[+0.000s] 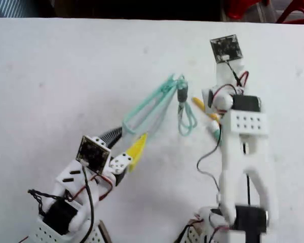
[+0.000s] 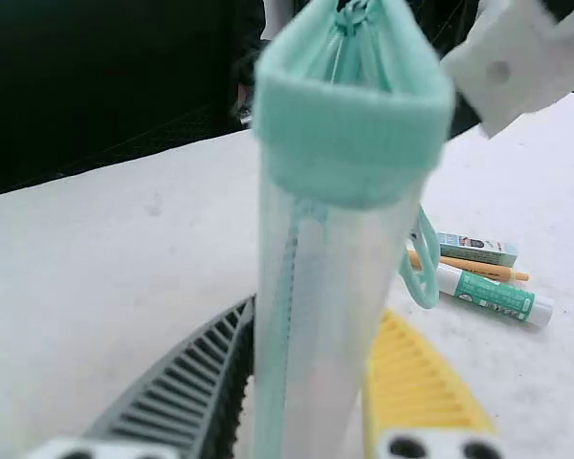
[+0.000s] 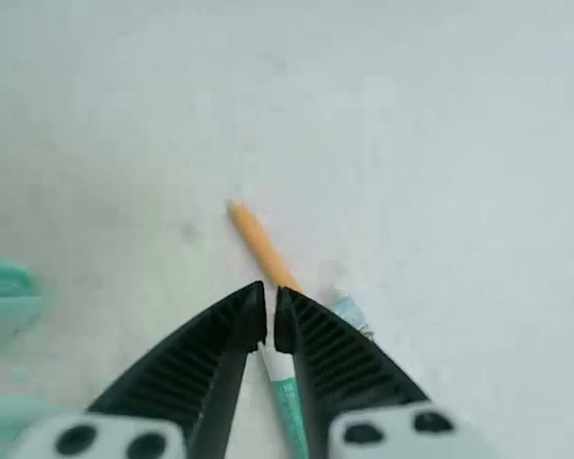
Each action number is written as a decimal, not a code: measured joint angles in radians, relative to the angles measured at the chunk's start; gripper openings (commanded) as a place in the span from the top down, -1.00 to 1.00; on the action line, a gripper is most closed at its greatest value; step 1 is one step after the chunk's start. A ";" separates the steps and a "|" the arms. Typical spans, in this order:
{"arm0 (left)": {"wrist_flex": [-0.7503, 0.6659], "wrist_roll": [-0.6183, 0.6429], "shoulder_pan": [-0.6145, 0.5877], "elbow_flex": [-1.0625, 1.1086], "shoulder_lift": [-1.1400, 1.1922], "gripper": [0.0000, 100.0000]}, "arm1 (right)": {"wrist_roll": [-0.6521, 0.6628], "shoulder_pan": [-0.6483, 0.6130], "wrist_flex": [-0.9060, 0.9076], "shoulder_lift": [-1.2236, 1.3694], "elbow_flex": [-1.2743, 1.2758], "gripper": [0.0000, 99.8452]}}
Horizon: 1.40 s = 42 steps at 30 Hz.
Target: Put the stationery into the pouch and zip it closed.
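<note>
pouch in left hand; pencil, marker by right hand

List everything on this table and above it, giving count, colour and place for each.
pouch: one, clear with teal trim and strap, held in the left tool.
pencil: one, orange, on the table below the right tool.
marker: one, white and teal, lying alongside the pencil.
small box: one, teal, on the pencil's other side from the marker.
table: one, white.
left tool: one, a yellow and a dark grey finger, shut on the pouch.
right tool: one, black fingers, shut, above the pencil and marker.
</note>
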 measured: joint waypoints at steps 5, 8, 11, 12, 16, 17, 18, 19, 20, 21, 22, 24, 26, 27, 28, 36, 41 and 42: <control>0.000 0.000 -0.006 0.000 0.000 0.66 | 0.000 -0.002 -0.008 0.319 -0.138 0.61; 0.000 0.000 -0.023 0.000 0.000 0.66 | 0.000 -0.003 0.005 0.489 -0.233 0.69; 0.000 0.000 -0.023 0.000 0.000 0.66 | 0.000 -0.023 0.020 0.621 -0.316 0.76; 0.000 0.000 -0.023 0.000 0.000 0.66 | 0.000 -0.028 0.023 0.655 -0.339 0.77; 0.000 0.000 -0.023 0.000 0.000 0.66 | 0.000 -0.025 0.026 0.758 -0.430 0.76; 0.000 0.000 -0.023 0.000 0.000 0.66 | 0.000 -0.025 0.026 0.773 -0.442 0.76; 0.000 0.000 -0.023 0.000 0.000 0.66 | 0.000 -0.025 0.031 0.783 -0.456 0.76; 0.000 0.000 -0.023 0.000 0.000 0.66 | 0.000 -0.025 0.031 0.790 -0.463 0.76; 0.000 0.000 -0.023 0.000 0.000 0.66 | 0.000 -0.025 0.035 0.792 -0.470 0.77; 0.000 0.000 -0.023 0.000 0.000 0.66 | 0.000 -0.025 0.038 0.798 -0.476 0.79; 0.000 0.000 -0.023 0.000 0.000 0.66 | 0.000 -0.025 0.040 0.801 -0.479 0.85; 0.000 0.000 -0.023 0.000 0.000 0.66 | 0.000 -0.023 0.040 0.801 -0.480 0.99; 0.000 0.000 -0.023 0.000 0.000 0.66 | 0.002 -0.023 0.037 0.801 -0.483 0.93; 0.000 0.000 -0.023 0.000 0.000 0.66 | 0.003 -0.023 0.034 0.801 -0.483 0.95; 0.000 0.000 -0.023 0.000 0.000 0.66 | 0.003 -0.023 0.035 0.802 -0.483 0.97; 0.000 0.000 -0.023 0.002 0.000 0.66 | 0.003 -0.023 0.061 0.802 -0.483 0.97; 0.000 0.000 -0.023 0.002 0.000 0.66 | 0.003 -0.023 0.061 0.802 -0.483 0.97; 0.000 0.000 -0.023 0.002 0.000 0.66 | 0.003 -0.023 0.061 0.802 -0.483 0.97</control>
